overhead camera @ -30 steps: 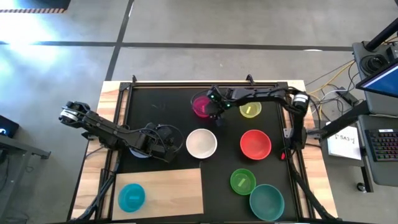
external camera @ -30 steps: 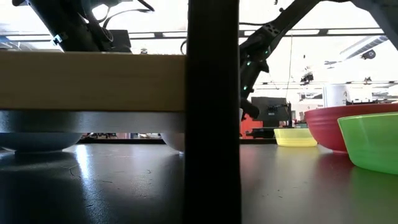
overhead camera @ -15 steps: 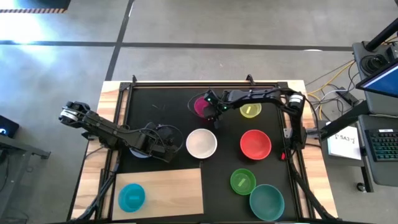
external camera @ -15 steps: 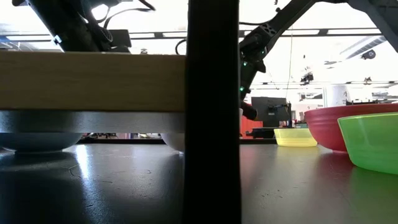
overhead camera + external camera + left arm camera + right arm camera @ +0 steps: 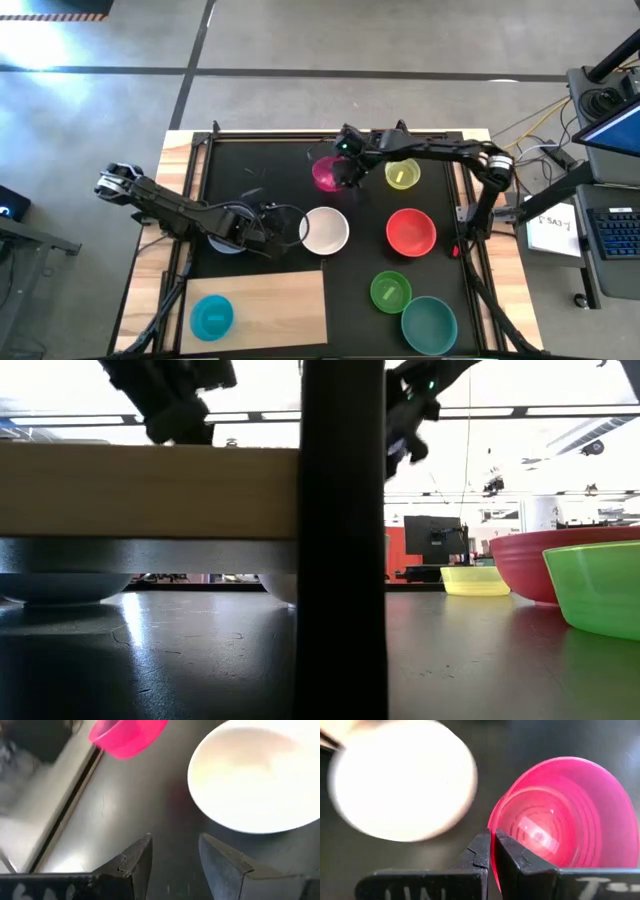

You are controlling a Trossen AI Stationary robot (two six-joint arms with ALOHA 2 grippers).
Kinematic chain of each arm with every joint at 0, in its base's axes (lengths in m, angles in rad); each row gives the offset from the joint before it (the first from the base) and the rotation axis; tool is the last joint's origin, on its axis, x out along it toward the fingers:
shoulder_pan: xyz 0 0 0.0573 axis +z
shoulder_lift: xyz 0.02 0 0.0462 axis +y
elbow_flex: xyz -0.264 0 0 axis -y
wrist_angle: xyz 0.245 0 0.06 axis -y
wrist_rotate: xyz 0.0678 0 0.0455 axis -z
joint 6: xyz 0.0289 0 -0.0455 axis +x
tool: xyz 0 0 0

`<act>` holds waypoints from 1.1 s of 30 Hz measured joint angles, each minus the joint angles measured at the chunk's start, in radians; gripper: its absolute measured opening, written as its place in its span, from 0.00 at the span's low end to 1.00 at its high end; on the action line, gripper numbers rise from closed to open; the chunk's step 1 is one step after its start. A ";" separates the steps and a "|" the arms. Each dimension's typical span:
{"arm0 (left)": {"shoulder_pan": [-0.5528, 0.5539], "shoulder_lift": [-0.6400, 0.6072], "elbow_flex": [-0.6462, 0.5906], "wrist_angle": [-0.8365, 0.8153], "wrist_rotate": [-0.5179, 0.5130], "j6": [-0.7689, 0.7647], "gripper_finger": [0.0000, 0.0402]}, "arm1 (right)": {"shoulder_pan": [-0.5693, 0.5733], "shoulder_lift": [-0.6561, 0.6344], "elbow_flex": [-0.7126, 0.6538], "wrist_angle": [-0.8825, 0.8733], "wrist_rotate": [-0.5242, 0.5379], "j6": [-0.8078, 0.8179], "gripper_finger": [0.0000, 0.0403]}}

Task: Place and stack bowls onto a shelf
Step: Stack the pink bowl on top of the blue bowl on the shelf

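My right gripper (image 5: 347,166) is shut on the small magenta bowl (image 5: 327,173) at the mat's far middle. The white bowl (image 5: 324,230) rests on its base on the mat, and my left gripper (image 5: 172,856) stands open just left of it, touching nothing. A slate-blue bowl (image 5: 226,245) shows partly under my left arm. On the light-wood shelf (image 5: 270,305), near left, stands a small blue bowl (image 5: 212,316). The yellow-green (image 5: 402,175), red (image 5: 410,231), green (image 5: 390,291) and teal (image 5: 428,324) bowls rest on the mat's right half. My right gripper holds the magenta bowl by its rim (image 5: 493,831), one finger inside the bowl and one outside. The fingers come from above, slanting in from the table's right. The bowl sits tilted in the hold, and in the left wrist view it appears raised off the mat (image 5: 127,735).
A black frame rail (image 5: 330,133) runs along the mat's far edge. In the low view a black post (image 5: 343,560) stands in front and hides the held bowl. Bare black mat (image 5: 250,165) lies at the far left.
My right gripper has shut on the magenta bowl's rim and then gone up, drawing a little toward the far edge; the bowl has tipped and come up with it. My left gripper has risen slightly and stays open.
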 joint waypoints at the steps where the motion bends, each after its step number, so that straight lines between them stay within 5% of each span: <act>1: -0.003 0.000 0.010 0.015 -0.004 0.041 0.36 | 0.001 -0.017 0.005 -0.025 -0.054 0.004 0.02; 5: -0.027 0.000 0.037 0.095 -0.005 0.219 0.36 | 0.019 -0.076 0.012 -0.141 -0.227 0.009 0.02; 14: -0.070 0.008 0.037 0.539 0.154 0.571 0.36 | 0.193 -0.141 0.012 -0.374 -0.324 -0.073 0.02; 18: -0.068 0.038 0.037 0.679 0.281 0.624 0.36 | 0.298 -0.160 0.016 -0.376 -0.332 -0.111 0.02; 24: -0.077 0.085 0.035 0.802 0.340 0.680 0.36 | 0.410 -0.171 0.028 -0.335 -0.339 -0.137 0.02; 33: -0.076 0.126 0.035 0.951 0.492 0.687 0.36 | 0.445 -0.169 0.056 -0.274 -0.334 -0.169 0.02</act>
